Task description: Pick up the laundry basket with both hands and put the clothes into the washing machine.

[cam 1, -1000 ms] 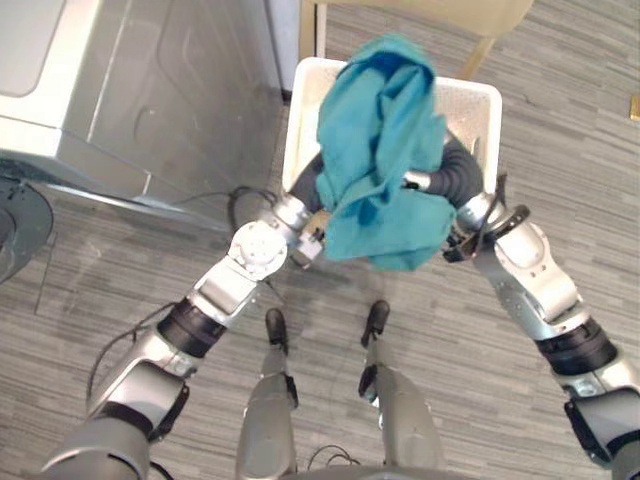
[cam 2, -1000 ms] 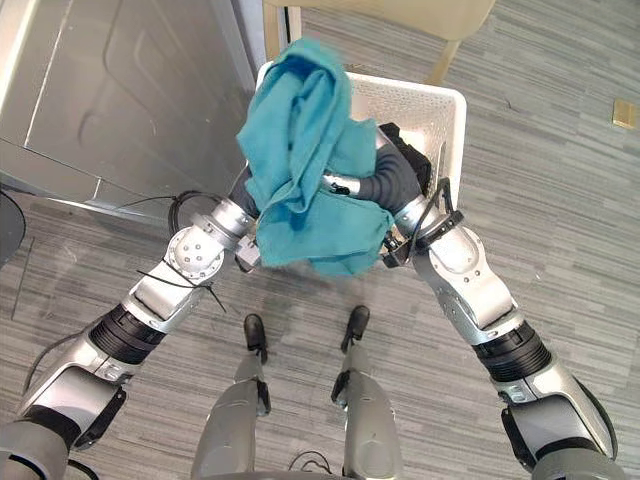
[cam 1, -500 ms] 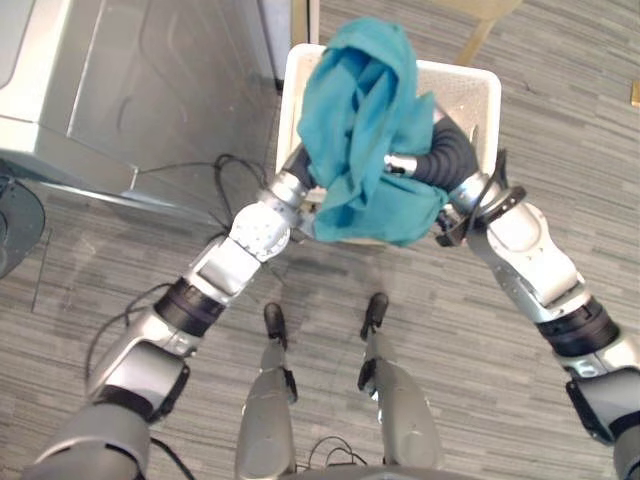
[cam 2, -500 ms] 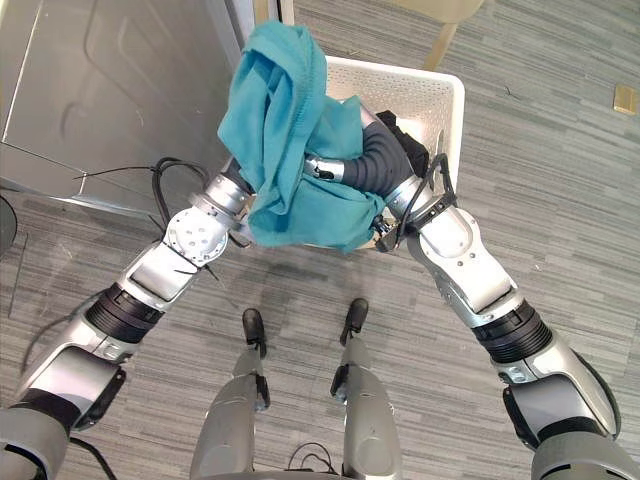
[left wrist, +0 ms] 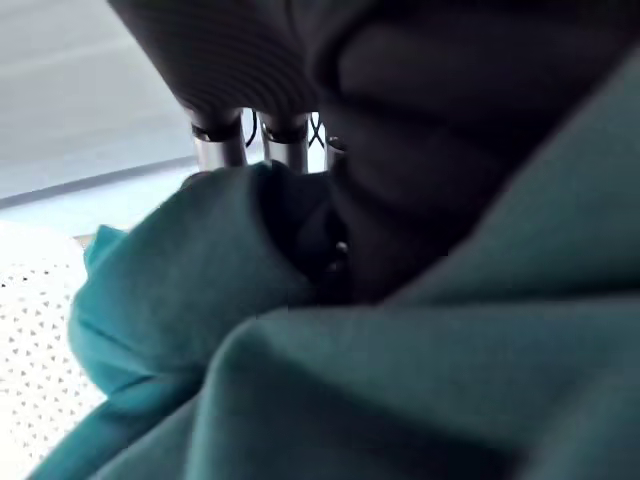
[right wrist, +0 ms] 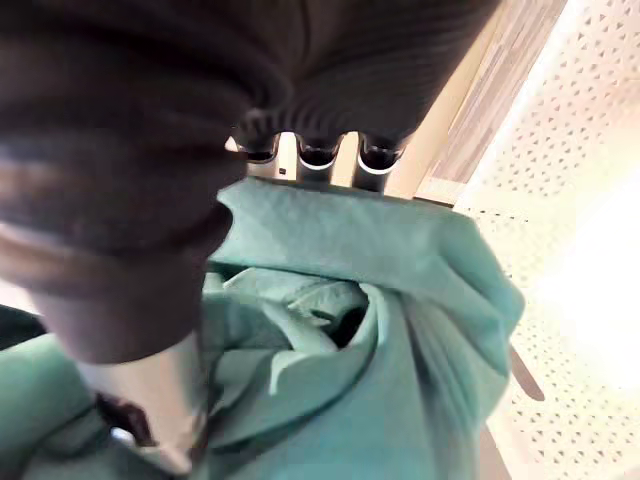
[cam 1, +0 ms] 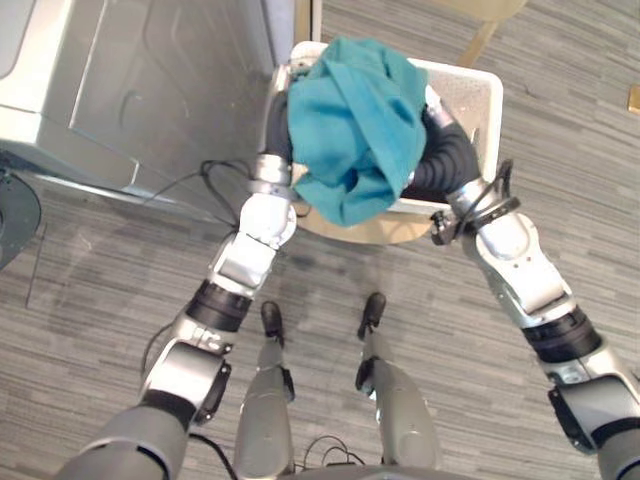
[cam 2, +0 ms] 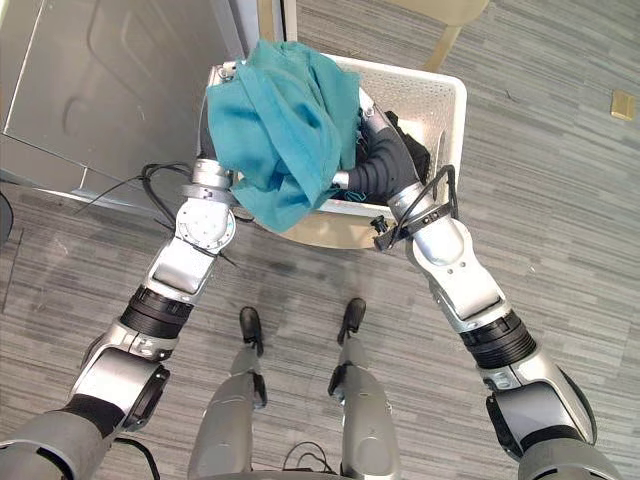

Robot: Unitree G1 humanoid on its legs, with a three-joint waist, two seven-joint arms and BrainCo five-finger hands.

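Grey floor [cam 1: 100, 300]; basket [cam 1: 482, 88] half under teal cloth [cam 1: 350, 130]

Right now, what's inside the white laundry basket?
A teal cloth is held up by both my grippers above the laundry basket. Something dark shows inside, but I can't identify it. The cloth hides the basket's floor and anything beneath.
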